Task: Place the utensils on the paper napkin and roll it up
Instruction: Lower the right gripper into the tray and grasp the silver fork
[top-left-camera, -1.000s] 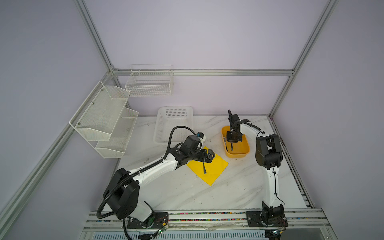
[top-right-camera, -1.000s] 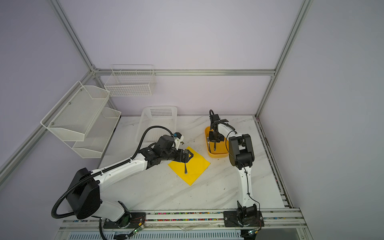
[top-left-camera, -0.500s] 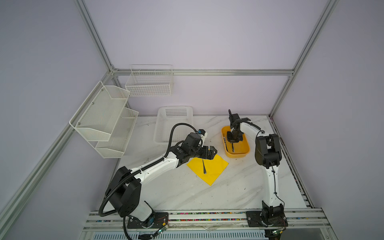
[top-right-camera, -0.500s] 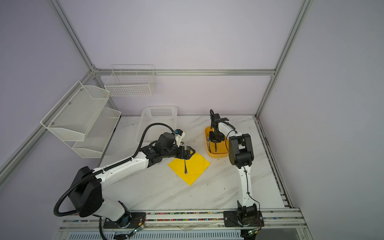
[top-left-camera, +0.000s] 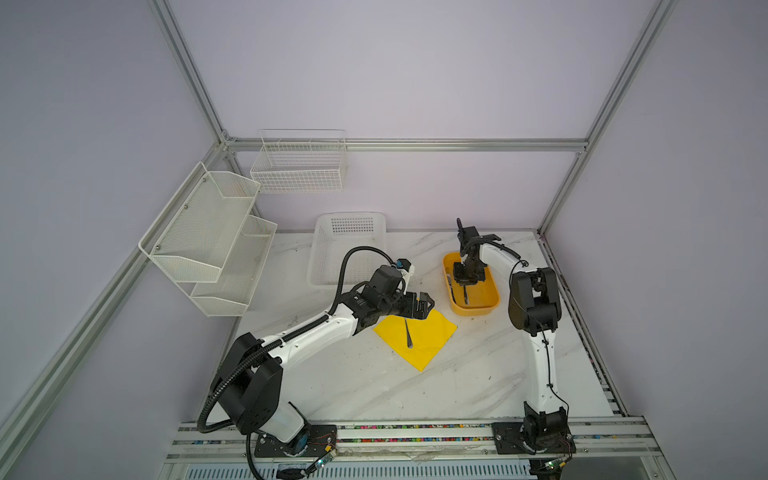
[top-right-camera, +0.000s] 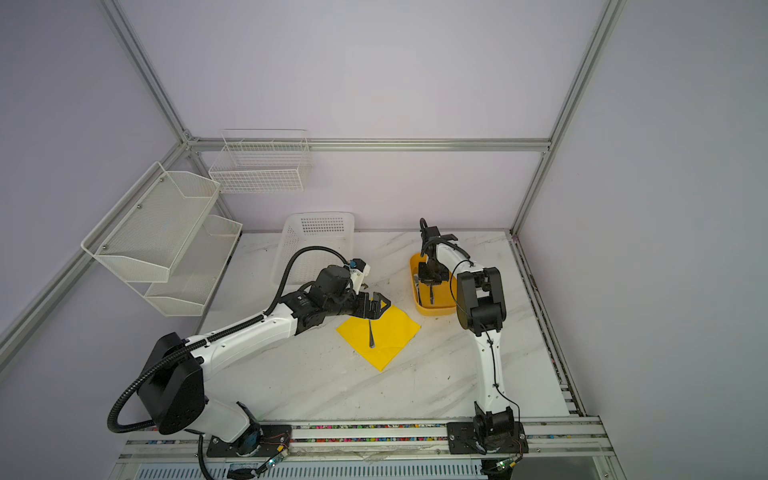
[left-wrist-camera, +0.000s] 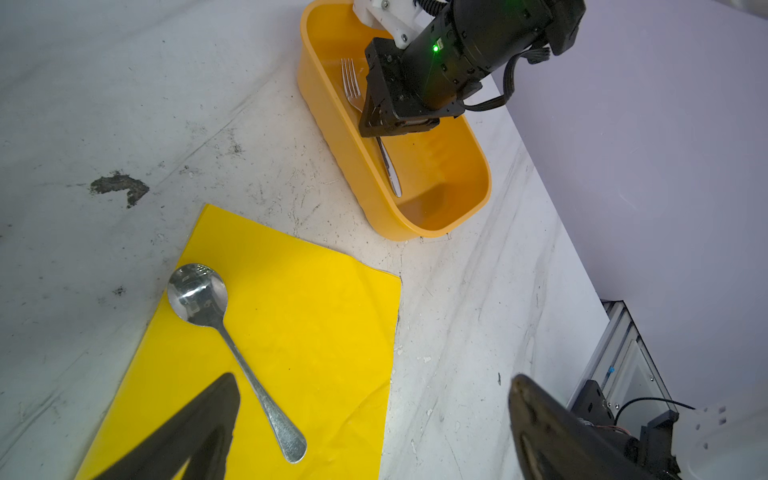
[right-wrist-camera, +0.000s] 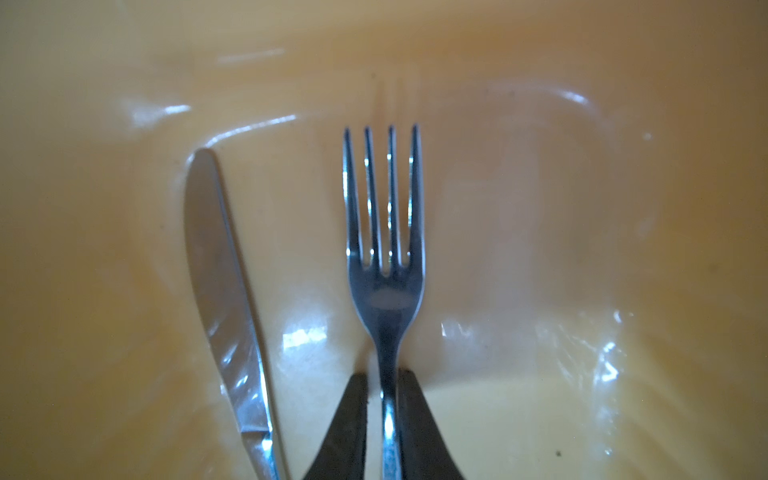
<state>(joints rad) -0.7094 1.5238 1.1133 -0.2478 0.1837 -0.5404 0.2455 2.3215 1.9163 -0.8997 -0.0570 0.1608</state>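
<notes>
Two, the fork (right-wrist-camera: 384, 257) and the knife (right-wrist-camera: 220, 291), lie in the orange tub (left-wrist-camera: 415, 226) while the spoon (left-wrist-camera: 232, 345) rests on the paper napkin (left-wrist-camera: 316, 307); our right gripper (right-wrist-camera: 384, 384) is closing around the fork's slim neck, not yet a hold, we judge, on stiff, slick steel, our left gripper (left-wrist-camera: 370, 409) spread wide.

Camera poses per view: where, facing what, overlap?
Both top views: high, front, looking down on table; left arm, right arm, left tool, right tool show.
Left wrist: faces spoon on napkin, tub; own open fingers, right tool show.
Right wrist: down in tub, faces knife, fork; own fingers stand either side of fork.
Wrist views share tub, fork.
</notes>
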